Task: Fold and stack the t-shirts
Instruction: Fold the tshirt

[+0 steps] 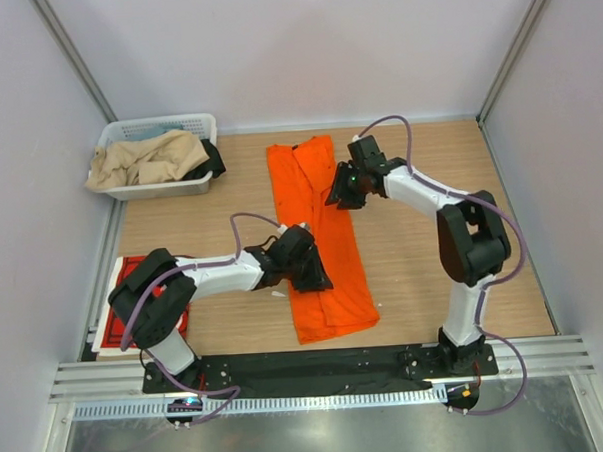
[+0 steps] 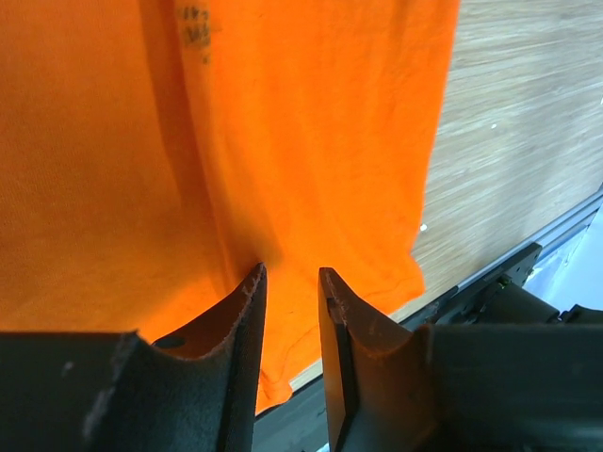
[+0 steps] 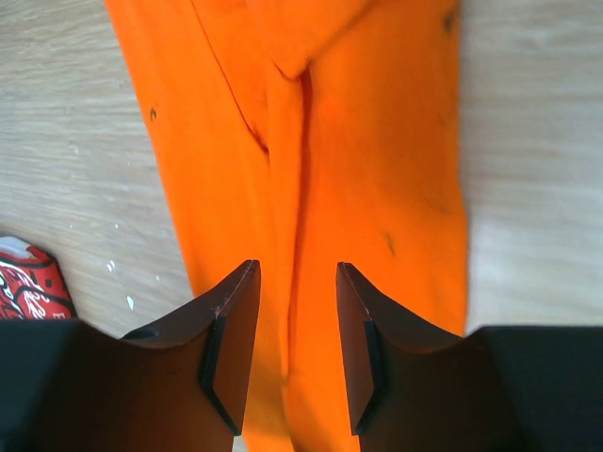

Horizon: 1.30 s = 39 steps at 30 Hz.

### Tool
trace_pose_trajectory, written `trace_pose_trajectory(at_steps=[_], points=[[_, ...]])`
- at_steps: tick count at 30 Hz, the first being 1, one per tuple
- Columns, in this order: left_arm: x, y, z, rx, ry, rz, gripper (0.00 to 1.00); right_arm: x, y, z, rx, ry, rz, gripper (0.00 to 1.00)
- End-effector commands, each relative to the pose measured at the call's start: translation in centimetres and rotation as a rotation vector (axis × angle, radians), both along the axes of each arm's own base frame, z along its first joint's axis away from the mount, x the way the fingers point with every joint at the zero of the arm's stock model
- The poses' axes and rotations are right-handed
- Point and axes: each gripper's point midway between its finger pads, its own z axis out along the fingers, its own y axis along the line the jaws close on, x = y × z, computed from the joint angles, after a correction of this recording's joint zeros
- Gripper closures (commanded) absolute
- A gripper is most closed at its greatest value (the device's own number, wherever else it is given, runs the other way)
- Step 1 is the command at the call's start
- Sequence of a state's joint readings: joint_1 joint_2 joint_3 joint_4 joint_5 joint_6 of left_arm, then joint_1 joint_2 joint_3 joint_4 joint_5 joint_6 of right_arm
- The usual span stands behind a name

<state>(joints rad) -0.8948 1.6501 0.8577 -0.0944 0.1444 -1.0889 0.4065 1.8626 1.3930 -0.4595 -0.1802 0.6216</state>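
Note:
The orange t-shirt lies in the middle of the table, folded lengthwise into a long strip. It fills the left wrist view and the right wrist view. My left gripper hovers over its near half, with its jaws a little apart and empty. My right gripper hovers over its far half, open and empty. The red t-shirt with white lettering lies folded at the near left, partly under my left arm. Its corner shows in the right wrist view.
A white slatted basket stands at the far left with beige and dark cloth in it. White walls close off the table on three sides. A black rail runs along the near edge.

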Motion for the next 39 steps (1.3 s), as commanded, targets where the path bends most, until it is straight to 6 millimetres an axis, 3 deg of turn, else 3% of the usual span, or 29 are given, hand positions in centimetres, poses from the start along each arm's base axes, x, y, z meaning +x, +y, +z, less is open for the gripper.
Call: trace_pose_trajectory(at_steps=[1, 4, 5, 12, 16, 25, 37, 39], points=[[-0.1, -1.0, 0.2, -0.064, 0.000, -0.004, 0.71, 3.6, 3.5, 2.4, 0.140, -0.128, 0.068, 0.56], [-0.7, -0.6, -0.8, -0.048, 0.032, -0.003, 0.72, 5.4, 4.2, 1.5, 0.152, -0.152, 0.062, 0.55], [-0.9, -0.4, -1.1, -0.041, 0.040, 0.000, 0.72, 5.7, 4.2, 0.2, 0.144, -0.134, 0.061, 0.55], [-1.4, -0.4, -1.6, -0.062, 0.056, -0.003, 0.72, 8.0, 4.0, -2.3, 0.131, -0.133, 0.048, 0.56], [-1.7, -0.4, -1.9, -0.059, 0.063, -0.008, 0.73, 8.8, 4.2, -2.8, 0.148, -0.130, 0.054, 0.56], [-2.2, -0.1, -2.4, -0.052, 0.079, -0.007, 0.73, 9.7, 5.9, -2.9, 0.252, -0.106, 0.055, 0.59], [-2.4, 0.5, -2.6, -0.045, 0.079, 0.013, 0.74, 10.4, 8.3, -0.4, 0.469, -0.079, 0.003, 0.67], [-2.4, 0.5, -2.6, -0.044, 0.081, 0.015, 0.74, 10.4, 8.6, -1.7, 0.488, -0.039, -0.019, 0.67]])
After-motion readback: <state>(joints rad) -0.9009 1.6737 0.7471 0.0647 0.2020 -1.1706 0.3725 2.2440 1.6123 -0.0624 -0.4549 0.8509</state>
